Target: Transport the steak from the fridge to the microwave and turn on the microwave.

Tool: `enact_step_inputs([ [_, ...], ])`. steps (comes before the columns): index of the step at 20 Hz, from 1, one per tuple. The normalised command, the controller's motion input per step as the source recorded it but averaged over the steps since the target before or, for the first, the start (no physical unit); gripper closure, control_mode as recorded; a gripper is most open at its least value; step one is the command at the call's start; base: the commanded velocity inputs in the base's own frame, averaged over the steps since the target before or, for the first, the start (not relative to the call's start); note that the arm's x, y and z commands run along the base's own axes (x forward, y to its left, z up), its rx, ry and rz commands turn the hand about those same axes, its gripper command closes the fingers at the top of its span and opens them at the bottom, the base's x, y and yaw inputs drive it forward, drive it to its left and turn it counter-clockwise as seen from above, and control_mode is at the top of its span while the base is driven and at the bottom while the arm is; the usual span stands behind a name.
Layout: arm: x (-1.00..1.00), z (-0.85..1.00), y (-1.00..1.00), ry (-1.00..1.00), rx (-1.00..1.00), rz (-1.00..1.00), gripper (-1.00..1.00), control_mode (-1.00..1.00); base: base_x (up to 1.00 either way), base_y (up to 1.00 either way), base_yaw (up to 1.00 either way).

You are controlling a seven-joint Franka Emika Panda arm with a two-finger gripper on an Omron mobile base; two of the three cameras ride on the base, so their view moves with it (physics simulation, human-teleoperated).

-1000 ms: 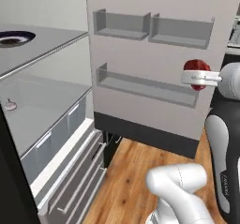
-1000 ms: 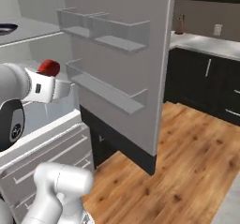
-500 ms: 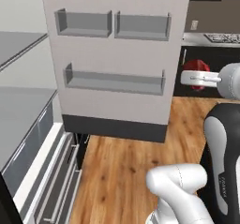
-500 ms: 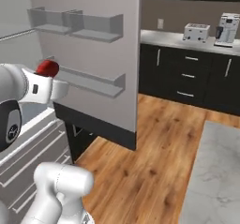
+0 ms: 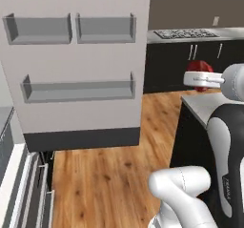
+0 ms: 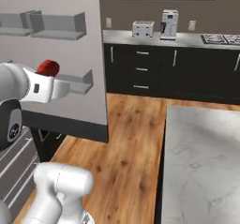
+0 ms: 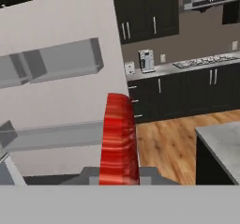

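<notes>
We find no readable text, labels, brands, numbers or signs. The robot arm (image 5: 228,174) carries a small dark vertical mark on its lower white link in the left base view, too small and blurred to read. The round dark joint cap (image 6: 13,129) in the right base view bears a pale emblem, no letters we can make out.

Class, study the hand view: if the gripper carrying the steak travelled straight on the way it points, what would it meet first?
Probably the open fridge door: the gripper, shut on the steak, faces its right edge. Depth is unclear, so it might slip past toward the dark cabinets.
</notes>
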Motion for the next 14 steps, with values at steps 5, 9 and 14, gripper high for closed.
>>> enact_step_inputs([
  [5, 0.0, 0.0, 0.0, 0.0, 0.0, 0.0, 1.0, 1.0, -0.53, 0.14, -0.53],
  [9, 0.0, 0.0, 0.0, 0.0, 0.0, 0.0, 1.0, 1.0, -0.6, 0.15, -0.47],
  [14, 0.0, 0.0, 0.0, 0.0, 0.0, 0.0, 1.0, 1.0, -0.63, 0.16, -0.45],
])
